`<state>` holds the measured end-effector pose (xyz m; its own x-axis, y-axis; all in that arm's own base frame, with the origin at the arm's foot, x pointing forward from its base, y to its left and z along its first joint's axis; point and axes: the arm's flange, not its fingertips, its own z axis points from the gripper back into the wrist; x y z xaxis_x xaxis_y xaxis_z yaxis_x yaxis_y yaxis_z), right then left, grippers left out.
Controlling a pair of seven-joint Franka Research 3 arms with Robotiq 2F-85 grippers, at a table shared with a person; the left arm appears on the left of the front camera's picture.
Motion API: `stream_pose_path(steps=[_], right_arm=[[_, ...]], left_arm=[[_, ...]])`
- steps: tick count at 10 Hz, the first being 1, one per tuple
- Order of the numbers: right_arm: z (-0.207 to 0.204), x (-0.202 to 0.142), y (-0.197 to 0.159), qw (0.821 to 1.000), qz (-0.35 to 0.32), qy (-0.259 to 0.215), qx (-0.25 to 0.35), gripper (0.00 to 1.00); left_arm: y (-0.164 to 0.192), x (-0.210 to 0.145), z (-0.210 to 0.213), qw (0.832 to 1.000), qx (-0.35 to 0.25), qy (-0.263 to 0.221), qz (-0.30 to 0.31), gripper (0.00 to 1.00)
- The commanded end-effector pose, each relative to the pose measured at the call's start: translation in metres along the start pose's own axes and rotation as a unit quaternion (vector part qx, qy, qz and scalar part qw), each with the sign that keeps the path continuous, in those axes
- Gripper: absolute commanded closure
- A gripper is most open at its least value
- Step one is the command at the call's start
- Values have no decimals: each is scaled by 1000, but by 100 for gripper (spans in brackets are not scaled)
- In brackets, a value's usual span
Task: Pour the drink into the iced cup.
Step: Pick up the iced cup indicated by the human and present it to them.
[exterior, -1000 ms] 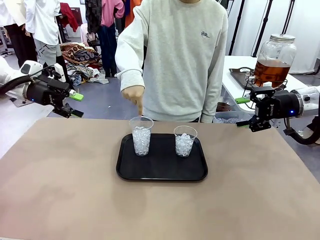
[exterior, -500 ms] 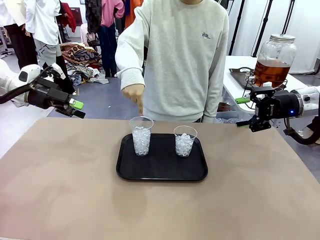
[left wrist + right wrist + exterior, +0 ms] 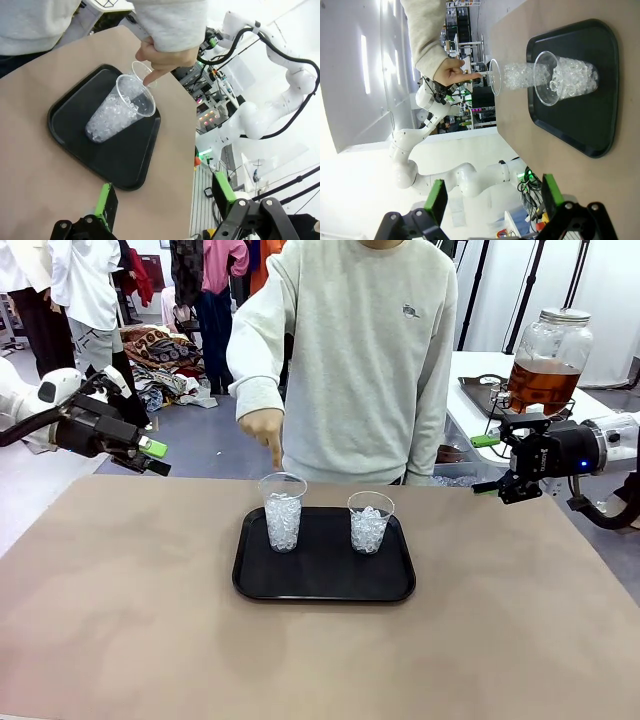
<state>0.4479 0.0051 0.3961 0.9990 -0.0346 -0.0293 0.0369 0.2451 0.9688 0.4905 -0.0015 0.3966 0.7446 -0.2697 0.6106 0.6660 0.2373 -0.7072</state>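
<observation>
Two clear cups of ice stand on a black tray [image 3: 325,585]. A person's hand [image 3: 266,430] points a finger down over the left iced cup [image 3: 283,510]; the right one [image 3: 370,522] stands apart. The drink [image 3: 543,382], amber liquid in a big glass jar, sits on a table at the back right. My left gripper [image 3: 155,458] hovers open off the table's far left corner. My right gripper [image 3: 485,465] hangs open at the far right edge, just below the jar. In the left wrist view the pointed-at cup [image 3: 117,112] lies beyond the open gripper [image 3: 165,195].
In the right wrist view both cups [image 3: 567,77] and the tray [image 3: 585,125] lie past the open gripper [image 3: 495,196], with the pointing hand [image 3: 452,70] behind. The person stands at the far side. Brown tabletop [image 3: 320,660] surrounds the tray.
My left gripper has stayed in place but rolled a little. The person's pointing hand has risen slightly. The right arm has not moved.
</observation>
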Motion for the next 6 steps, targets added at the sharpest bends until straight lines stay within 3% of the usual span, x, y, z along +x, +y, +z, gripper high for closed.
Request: stream_pose_path(steps=[1, 4, 6], right_arm=[[0, 0, 1, 1000, -1, -3, 0, 0], [0, 0, 1, 1000, -1, -3, 0, 0], [0, 0, 1, 1000, -1, -3, 0, 0]], left_arm=[[11, 0, -9, 995, -16, -27, -99, 0], [31, -6, -32, 973, -17, -45, -227, 0], [38, -9, -46, 963, -4, -63, -264, 0]])
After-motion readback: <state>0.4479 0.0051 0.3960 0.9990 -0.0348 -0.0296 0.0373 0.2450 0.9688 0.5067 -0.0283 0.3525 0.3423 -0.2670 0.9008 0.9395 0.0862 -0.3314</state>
